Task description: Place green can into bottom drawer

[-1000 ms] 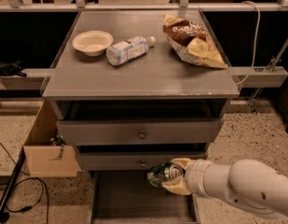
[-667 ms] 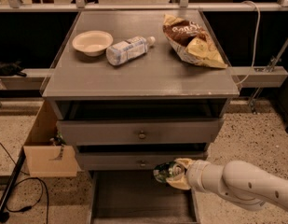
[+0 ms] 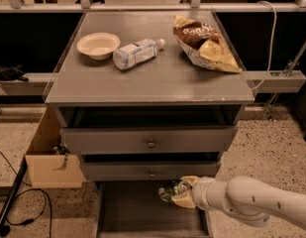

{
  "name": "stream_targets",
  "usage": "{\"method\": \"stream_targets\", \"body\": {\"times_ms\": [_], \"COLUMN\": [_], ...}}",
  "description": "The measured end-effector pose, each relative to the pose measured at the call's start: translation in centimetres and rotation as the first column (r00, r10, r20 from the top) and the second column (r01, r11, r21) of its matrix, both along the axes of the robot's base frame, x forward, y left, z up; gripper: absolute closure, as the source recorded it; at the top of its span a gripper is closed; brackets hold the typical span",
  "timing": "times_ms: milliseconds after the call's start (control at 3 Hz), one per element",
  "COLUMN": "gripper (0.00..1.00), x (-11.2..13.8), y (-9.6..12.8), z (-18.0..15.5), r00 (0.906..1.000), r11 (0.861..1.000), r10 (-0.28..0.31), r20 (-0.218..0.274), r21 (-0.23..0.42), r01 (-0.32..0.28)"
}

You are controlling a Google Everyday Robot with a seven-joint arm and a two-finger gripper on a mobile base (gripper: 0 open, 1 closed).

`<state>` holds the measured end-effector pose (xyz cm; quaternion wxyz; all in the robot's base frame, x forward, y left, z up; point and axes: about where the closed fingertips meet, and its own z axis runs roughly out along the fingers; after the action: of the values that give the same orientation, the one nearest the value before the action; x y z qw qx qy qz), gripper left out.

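Observation:
The green can is small, green with a pale pattern, and lies on its side in my gripper. The gripper's pale fingers are shut on the can. It reaches in from the lower right on a white arm. It holds the can over the open bottom drawer, near the drawer's right side and just below the middle drawer's front. The bottom drawer is pulled out and shows a plain dark grey interior.
On the grey cabinet top lie a white bowl, a pale plastic bottle and a chip bag. The two upper drawers have small knobs. A cardboard box stands at the left; cables lie on the floor.
The view has not tilted or moved. The gripper with the can has stayed over the right part of the open bottom drawer, shifting a little to the left.

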<state>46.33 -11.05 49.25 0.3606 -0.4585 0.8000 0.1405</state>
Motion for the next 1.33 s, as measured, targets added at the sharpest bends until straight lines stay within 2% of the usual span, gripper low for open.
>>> {"method": "stream_targets", "body": {"times_ms": [333, 667, 1000, 1333], "gripper": [1.0, 1.0, 1.0, 1.0], "x": [-0.3, -0.1, 1.4, 1.4], "y": [0.9, 1.2, 1.5, 1.5], "z": [-6.4, -9.9, -14.5, -14.5], "r00": [0.9976, 0.9949, 0.9916, 0.9916], "r11": [1.0, 0.999, 0.998, 0.998], "r10": [-0.023, -0.034, -0.042, -0.042], "r20": [-0.066, -0.095, -0.123, -0.123], "r21": [0.011, 0.019, 0.039, 0.039], "r01": [0.024, 0.036, 0.047, 0.047]}}
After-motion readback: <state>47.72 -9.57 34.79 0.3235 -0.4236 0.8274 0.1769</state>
